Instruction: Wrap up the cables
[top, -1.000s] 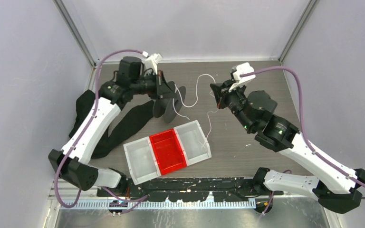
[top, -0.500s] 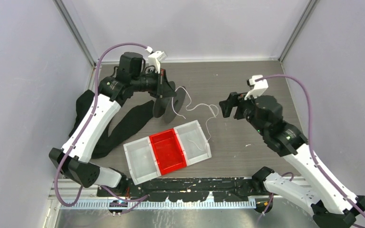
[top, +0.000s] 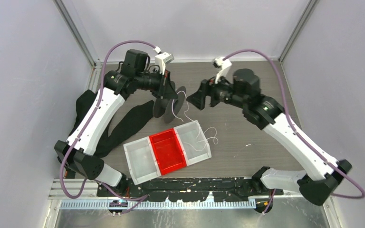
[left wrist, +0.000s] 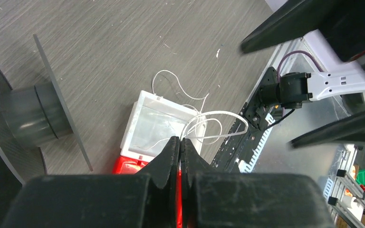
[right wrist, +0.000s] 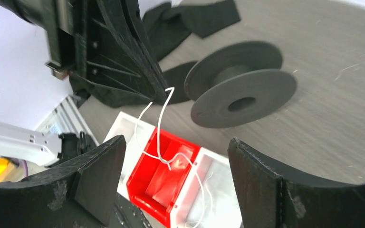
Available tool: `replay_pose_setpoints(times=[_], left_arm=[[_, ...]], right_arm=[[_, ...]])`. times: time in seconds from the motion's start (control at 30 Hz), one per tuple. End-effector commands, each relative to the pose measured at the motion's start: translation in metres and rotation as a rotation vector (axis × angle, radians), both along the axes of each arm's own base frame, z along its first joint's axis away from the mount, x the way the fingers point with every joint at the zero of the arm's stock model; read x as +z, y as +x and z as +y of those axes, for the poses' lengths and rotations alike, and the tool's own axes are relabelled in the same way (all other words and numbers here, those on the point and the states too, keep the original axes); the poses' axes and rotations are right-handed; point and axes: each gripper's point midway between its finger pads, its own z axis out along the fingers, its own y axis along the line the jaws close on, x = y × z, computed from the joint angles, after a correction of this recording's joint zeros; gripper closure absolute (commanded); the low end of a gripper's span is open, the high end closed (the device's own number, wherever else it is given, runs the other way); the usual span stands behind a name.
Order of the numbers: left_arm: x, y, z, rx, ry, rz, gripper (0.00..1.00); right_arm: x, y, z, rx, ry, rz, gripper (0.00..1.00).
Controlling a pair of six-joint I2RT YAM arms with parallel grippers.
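Left pincer, shut, seemingly nips the limp, light cable; open right pincer should grasp slack just below it.

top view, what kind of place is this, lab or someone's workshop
Probably a robot lab test cell: plain walls on metal framing enclose the table, a left arm and right arm are bolted at its near edge, with a spool, tray and cables as props.
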Motion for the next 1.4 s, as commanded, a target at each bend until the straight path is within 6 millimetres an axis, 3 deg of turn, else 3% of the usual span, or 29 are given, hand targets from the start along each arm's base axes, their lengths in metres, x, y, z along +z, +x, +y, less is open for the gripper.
replay_pose_setpoints(times=[0.0, 0.1, 0.2, 0.27, 0.3, 0.33, 0.37, 0.43, 0.57, 0.67, 0.77, 0.93, 1.07, 1.17, 1.37], left_arm=[[0.021, -0.01, 0.0, -0.026, -0.036, -0.056, 1.0], [0.021, -0.011, 0.001, -0.028, -0.036, -0.059, 1.0], [0.023, -0.014, 0.001, -0.033, -0.039, -0.059, 1.0], [0.023, -0.015, 0.001, -0.037, -0.04, -0.059, 1.0], [0.023, -0.015, 0.002, -0.038, -0.038, -0.058, 1.0], [0.022, -0.015, 0.003, -0.034, -0.034, -0.06, 1.0], [0.022, -0.014, 0.004, -0.026, -0.026, -0.062, 1.0], [0.02, -0.008, 0.009, 0.022, 0.003, -0.072, 0.99], [0.019, 0.013, 0.032, 0.171, 0.079, -0.095, 0.74], [0.022, 0.03, 0.052, 0.289, 0.089, -0.102, 0.56], [0.023, 0.044, 0.066, 0.377, 0.061, -0.097, 0.45], [0.011, 0.056, 0.082, 0.481, 0.095, -0.098, 0.36], [0.001, 0.063, 0.108, 0.613, 0.134, -0.114, 0.22], [-0.002, 0.064, 0.12, 0.651, 0.108, -0.099, 0.2], [-0.017, 0.059, 0.124, 0.628, 0.11, -0.122, 0.17]], right_arm=[[0.012, -0.01, 0.033, 0.105, 0.034, -0.024, 0.16], [-0.001, -0.001, 0.044, 0.08, 0.041, 0.02, 0.22], [-0.006, 0.004, 0.054, 0.084, 0.07, 0.039, 0.38], [-0.007, 0.007, 0.058, 0.088, 0.086, 0.047, 0.55], [-0.007, 0.008, 0.059, 0.087, 0.09, 0.048, 0.71], [-0.007, 0.011, 0.059, 0.073, 0.087, 0.05, 0.95], [-0.008, 0.015, 0.055, 0.04, 0.08, 0.053, 0.99], [-0.01, 0.021, 0.047, -0.02, 0.065, 0.048, 1.0], [-0.015, 0.033, 0.019, -0.151, 0.006, 0.004, 1.0], [-0.014, 0.046, 0.015, -0.192, 0.003, 0.004, 1.0], [-0.008, 0.059, 0.029, -0.189, 0.013, 0.018, 1.0], [0.0, 0.084, 0.054, -0.184, 0.047, 0.016, 1.0], [-0.004, 0.104, 0.073, -0.174, 0.059, 0.01, 1.0], [-0.006, 0.116, 0.089, -0.155, 0.099, 0.006, 1.0], [-0.003, 0.13, 0.113, -0.123, 0.173, 0.022, 0.99]])
